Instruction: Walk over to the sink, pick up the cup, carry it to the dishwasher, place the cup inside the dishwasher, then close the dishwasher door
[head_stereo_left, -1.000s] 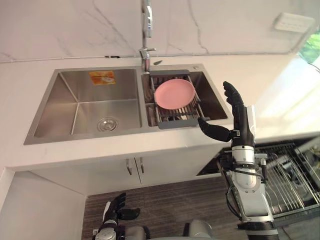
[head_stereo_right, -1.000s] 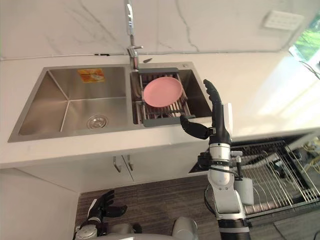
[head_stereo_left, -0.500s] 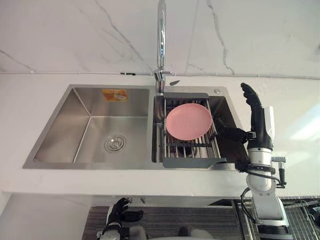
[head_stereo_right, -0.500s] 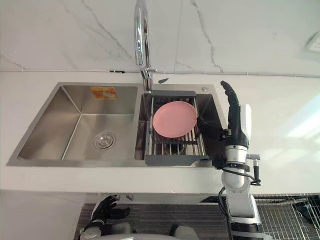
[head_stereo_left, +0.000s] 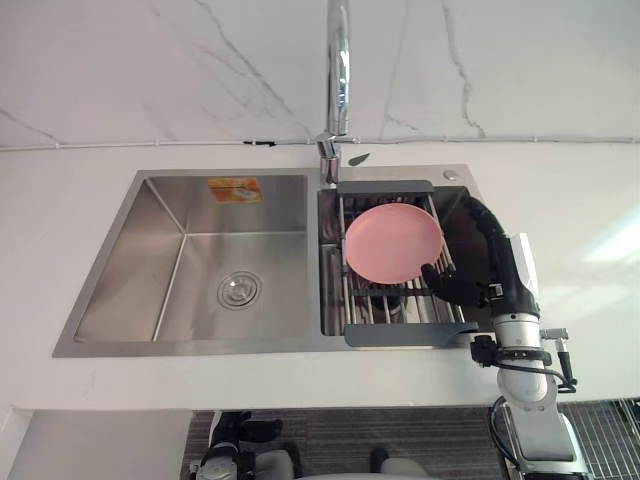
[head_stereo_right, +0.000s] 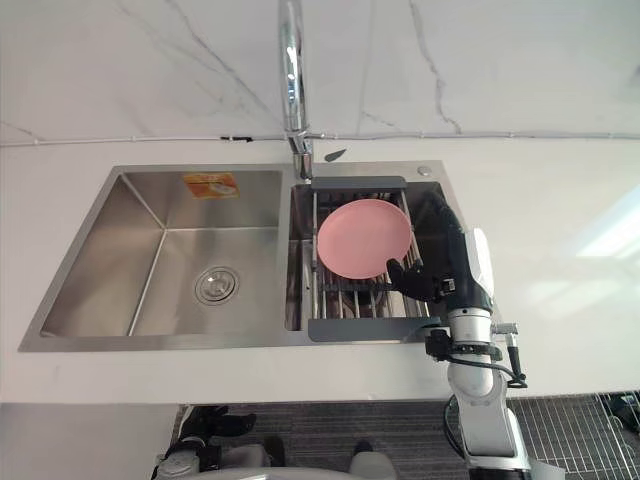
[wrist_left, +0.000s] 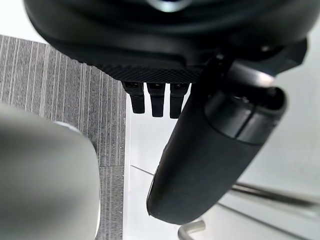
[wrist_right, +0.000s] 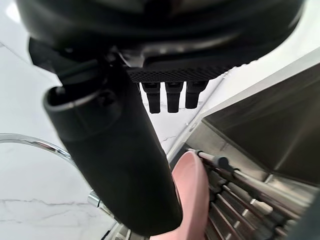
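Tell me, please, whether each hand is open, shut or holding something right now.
Left hand: open, holding nothing.
Right hand: open, empty, beside the pink plate.

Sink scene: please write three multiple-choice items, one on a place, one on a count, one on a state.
1. Where is the round pink plate?
A. left basin
B. grey wire rack in the right basin
C. white counter
2. How many basins has the stainless steel sink?
A. two
B. one
C. three
3. How is the robot's right hand?
A. shut on the plate
B. shut and empty
C. open, beside the plate
Answers: 1 B, the plate rests on the rack's bars; 2 A, a divider separates two basins; 3 C, its fingers are straight, holding nothing.
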